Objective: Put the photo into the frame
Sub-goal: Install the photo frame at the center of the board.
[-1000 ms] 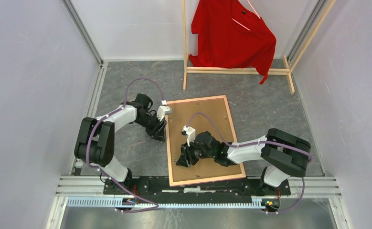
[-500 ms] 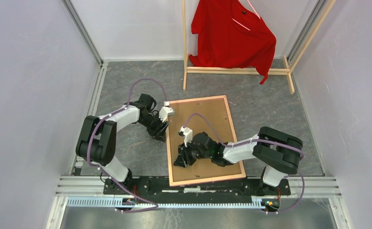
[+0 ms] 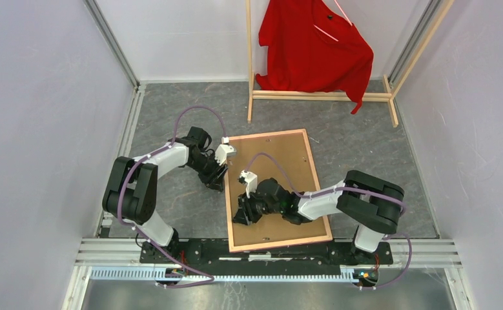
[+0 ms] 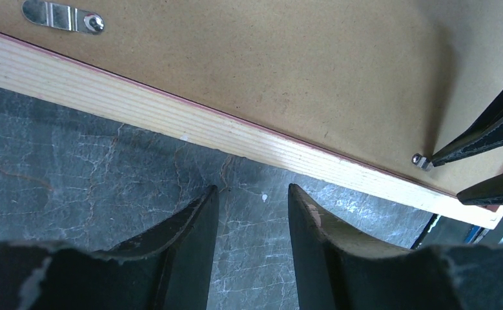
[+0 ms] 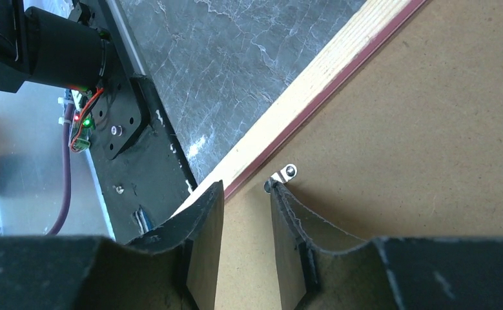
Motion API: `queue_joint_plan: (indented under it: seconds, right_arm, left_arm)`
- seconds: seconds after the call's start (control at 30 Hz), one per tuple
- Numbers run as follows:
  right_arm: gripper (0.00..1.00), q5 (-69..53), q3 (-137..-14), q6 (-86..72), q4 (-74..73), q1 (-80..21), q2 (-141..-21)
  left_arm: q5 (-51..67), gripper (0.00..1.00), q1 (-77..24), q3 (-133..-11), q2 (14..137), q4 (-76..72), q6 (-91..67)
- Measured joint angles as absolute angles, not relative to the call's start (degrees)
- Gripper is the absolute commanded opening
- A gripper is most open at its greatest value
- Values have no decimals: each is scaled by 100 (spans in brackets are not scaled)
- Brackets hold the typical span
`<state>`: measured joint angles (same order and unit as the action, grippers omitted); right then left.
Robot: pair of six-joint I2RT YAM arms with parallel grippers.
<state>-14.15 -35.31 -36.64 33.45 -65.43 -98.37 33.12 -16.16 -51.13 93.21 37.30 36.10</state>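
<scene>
Holds the left gripper [image 4: 252, 190] partly open with nothing in it, over the grey table [image 4: 74, 168], just short of the frame [image 4: 171, 116] rail at 12 o'clock. Poses the right gripper [image 5: 245, 184] narrowly parted and empty over the brown backing board [image 5: 429, 129], with a metal clip [image 5: 286, 173] at 1 o'clock right by one fingertip. Shows the frame lying back-up, flat on the table between both arms.

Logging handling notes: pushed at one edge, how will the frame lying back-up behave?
Probably slides flat, not tips: the frame lies broad and thin on the table. Its wooden rail looks stiff: little flex. Off-centre pushes likely pivot it.
</scene>
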Motion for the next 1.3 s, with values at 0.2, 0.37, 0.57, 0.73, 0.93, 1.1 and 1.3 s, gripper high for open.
queue_joint_plan:
  seconds: [0.2,0.37,0.57,0.73,0.93,1.1,1.3]
  right_arm:
    - [38,-1437,-3625,-3667,3363,-6552,-9935]
    - [37,-1441,-3710,-3662,3332,-6554,-9998]
    - [36,-1413,-3824,-3616,3225,-6554,-10036]
    - [36,-1369,-3837,-3542,3208,-6563,-10038]
    - [35,-1332,-3837,-3439,3221,-6587,-10036]
    - [34,-1186,-3835,-3395,3369,-6589,-10038]
    - [33,-1026,-3802,-3354,3658,-6584,-10038]
  left_arm:
    - [3310,50,-1616,-5113,9321,3728,3610]
    - [3308,50,-1616,-5113,9323,3726,3610]
    - [3306,50,-1616,-5113,9323,3723,3610]
    - [3304,50,-1616,-5113,9323,3721,3610]
    - [3299,49,-1616,-5113,9323,3717,3610]
    - [3295,49,-1616,-5113,9325,3715,3612]
    - [3297,48,-1616,-5113,9334,3710,3612]
